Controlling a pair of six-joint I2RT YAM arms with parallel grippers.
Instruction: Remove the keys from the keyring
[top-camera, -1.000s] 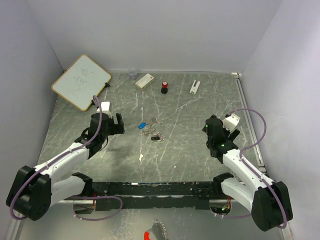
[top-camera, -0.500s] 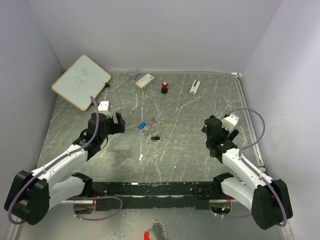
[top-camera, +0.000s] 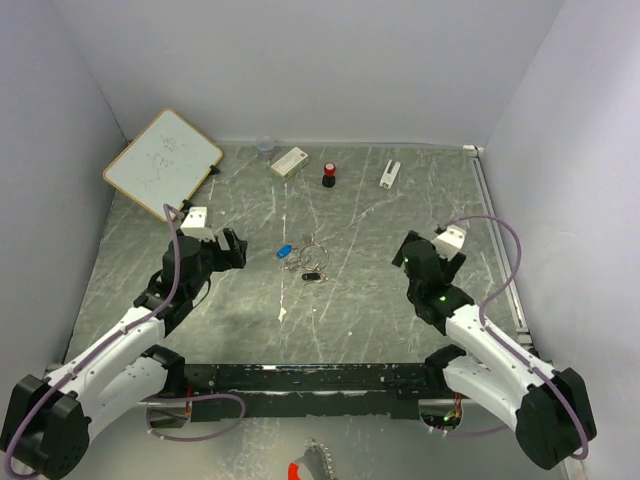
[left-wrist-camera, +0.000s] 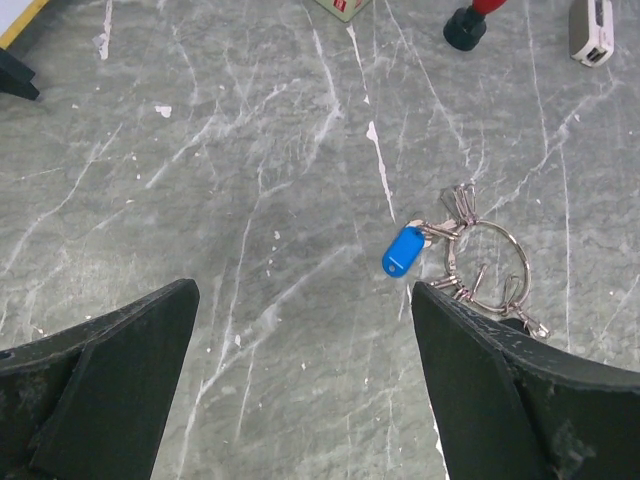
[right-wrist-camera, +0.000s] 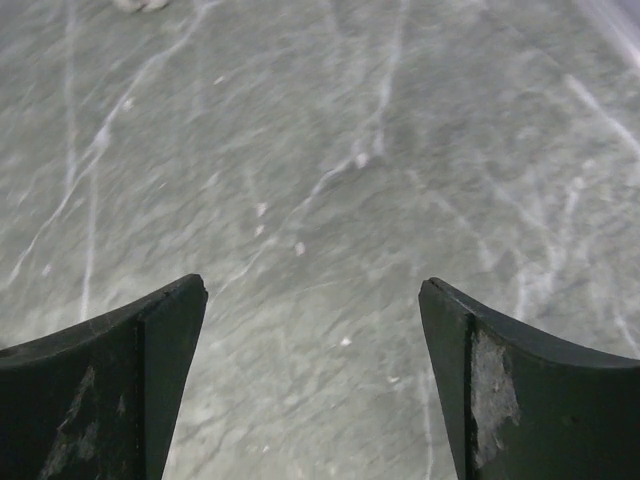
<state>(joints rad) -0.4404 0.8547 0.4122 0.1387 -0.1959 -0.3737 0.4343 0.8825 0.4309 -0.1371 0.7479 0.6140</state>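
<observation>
The keyring (top-camera: 313, 253), a thin silver loop, lies flat on the grey marbled table near its middle. The keys hang on it: a blue-headed key (top-camera: 284, 251) at its left, a black-headed one (top-camera: 311, 276) at its near side, plain silver ones around the loop. In the left wrist view the keyring (left-wrist-camera: 487, 265) and blue key (left-wrist-camera: 404, 251) lie ahead and to the right. My left gripper (top-camera: 230, 248) stands open left of the keys, nothing between its fingers. My right gripper (top-camera: 412, 258) is open well to the right, over bare table (right-wrist-camera: 320, 200).
A small whiteboard (top-camera: 162, 163) leans at the back left. Along the back edge stand a clear cup (top-camera: 265, 148), a white box (top-camera: 289, 162), a red-and-black knob (top-camera: 328, 175) and a white adapter (top-camera: 389, 174). Walls close in on three sides.
My left arm has raised its gripper slightly. My right gripper has shifted left and nearer the middle, its jaws narrowing a little.
</observation>
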